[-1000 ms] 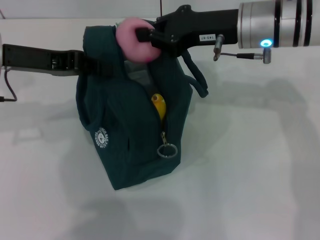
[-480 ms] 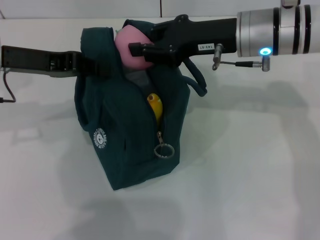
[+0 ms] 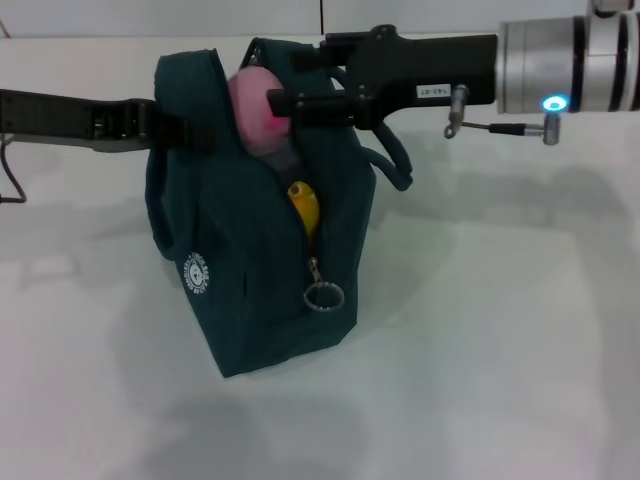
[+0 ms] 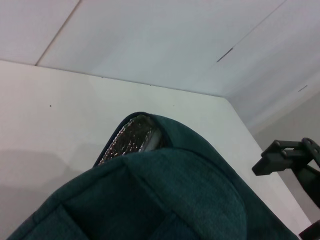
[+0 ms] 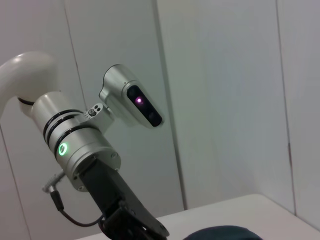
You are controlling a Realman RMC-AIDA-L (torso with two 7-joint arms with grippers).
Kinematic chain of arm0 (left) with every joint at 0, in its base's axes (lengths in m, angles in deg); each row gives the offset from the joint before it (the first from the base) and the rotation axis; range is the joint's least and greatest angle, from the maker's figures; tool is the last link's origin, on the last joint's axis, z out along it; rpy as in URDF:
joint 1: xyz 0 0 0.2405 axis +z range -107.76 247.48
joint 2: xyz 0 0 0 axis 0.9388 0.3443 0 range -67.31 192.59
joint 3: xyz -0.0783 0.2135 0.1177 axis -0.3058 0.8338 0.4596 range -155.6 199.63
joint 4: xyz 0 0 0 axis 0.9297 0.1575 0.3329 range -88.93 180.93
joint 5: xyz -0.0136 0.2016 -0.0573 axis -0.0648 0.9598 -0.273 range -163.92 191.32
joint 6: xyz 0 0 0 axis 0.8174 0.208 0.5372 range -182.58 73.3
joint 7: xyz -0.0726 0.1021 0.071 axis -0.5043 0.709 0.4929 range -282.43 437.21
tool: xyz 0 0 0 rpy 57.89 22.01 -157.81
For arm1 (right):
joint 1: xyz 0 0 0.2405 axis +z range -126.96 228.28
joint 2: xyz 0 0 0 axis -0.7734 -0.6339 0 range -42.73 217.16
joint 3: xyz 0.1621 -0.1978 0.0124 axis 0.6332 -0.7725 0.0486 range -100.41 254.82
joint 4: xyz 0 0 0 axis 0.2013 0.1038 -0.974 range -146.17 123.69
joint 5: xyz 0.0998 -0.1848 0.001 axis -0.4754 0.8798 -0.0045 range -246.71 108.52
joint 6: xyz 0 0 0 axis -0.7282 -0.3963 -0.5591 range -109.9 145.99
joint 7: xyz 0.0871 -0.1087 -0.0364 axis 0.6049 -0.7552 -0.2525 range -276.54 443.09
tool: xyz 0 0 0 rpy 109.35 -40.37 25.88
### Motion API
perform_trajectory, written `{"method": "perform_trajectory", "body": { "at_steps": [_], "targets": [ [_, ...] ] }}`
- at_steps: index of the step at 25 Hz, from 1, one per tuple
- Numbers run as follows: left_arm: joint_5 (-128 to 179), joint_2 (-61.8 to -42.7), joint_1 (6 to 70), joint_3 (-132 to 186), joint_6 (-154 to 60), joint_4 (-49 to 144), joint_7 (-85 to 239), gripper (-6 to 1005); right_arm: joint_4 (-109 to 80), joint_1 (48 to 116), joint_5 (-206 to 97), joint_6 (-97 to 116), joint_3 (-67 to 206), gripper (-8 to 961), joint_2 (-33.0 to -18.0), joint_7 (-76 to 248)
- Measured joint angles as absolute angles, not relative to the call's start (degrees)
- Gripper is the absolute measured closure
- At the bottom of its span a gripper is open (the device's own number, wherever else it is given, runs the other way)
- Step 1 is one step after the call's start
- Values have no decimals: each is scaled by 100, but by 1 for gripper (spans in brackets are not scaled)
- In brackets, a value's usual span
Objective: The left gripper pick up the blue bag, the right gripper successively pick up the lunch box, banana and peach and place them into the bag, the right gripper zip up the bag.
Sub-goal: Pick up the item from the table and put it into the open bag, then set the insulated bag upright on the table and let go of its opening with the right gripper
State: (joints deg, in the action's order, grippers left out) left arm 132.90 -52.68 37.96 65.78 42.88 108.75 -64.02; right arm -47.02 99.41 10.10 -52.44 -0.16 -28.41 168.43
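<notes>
The blue bag (image 3: pixel 240 270) stands upright on the white table, its mouth open at the top. My left gripper (image 3: pixel 168 130) is shut on the bag's handle at its left side. The pink peach (image 3: pixel 250 100) sits in the bag's mouth, and my right gripper (image 3: pixel 290 108) reaches in from the right and lies against it. The banana's yellow tip (image 3: pixel 304 205) pokes out of the open zipper slit, above the ring zipper pull (image 3: pixel 323 295). The lunch box is hidden. The left wrist view shows the bag's fabric (image 4: pixel 150 195) and silver lining (image 4: pixel 131 142).
The white table (image 3: pixel 500 350) spreads all around the bag. A loose handle (image 3: pixel 395 160) hangs off the bag's right side, under the right arm. A cable (image 3: pixel 12 180) trails from the left arm. The right wrist view shows the left arm (image 5: pixel 80 150) and a wall.
The peach has gone down from above the bag into its mouth. The right arm then shifted slightly right, and the bag slid a little to the left.
</notes>
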Motion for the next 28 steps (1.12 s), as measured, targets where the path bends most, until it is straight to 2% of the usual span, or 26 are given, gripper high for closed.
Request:
{"method": "perform_trajectory", "body": {
  "at_steps": [6, 8, 14, 16, 19, 22, 24, 28],
  "targets": [
    [13298, -5259, 3800, 6578, 4288, 10876, -6402, 965, -5177, 9506, 1037, -5242, 257, 301, -2818, 16951],
    [13299, -5257, 3807, 6578, 4288, 10876, -6402, 965, -5296, 9303, 1088, -5172, 530, 302, -2787, 16954],
    [13300, -5257, 3821, 6578, 4289, 10875, -6403, 965, -5010, 9043, 1235, -4860, 938, 305, -2496, 16964],
    [13300, -5258, 3823, 6578, 4292, 10875, -6403, 965, -4852, 9025, 1303, -4734, 934, 306, -2454, 16956],
    [13299, -5258, 3821, 6578, 4295, 10876, -6402, 965, -4756, 9052, 1598, -4546, 935, 307, -2526, 16950],
    [13299, -5259, 3807, 6579, 4293, 10876, -6402, 965, -4775, 9149, 1935, -4365, 911, 308, -2720, 16947],
    [13299, -5259, 3798, 6581, 4292, 10876, -6403, 965, -4779, 9260, 2090, -4305, 863, 309, -2799, 16950],
    [13297, -5279, 3788, 6595, 4291, 10875, -6403, 965, -4663, 9460, 2151, -4249, 679, 311, -2839, 16959]
  ]
}}
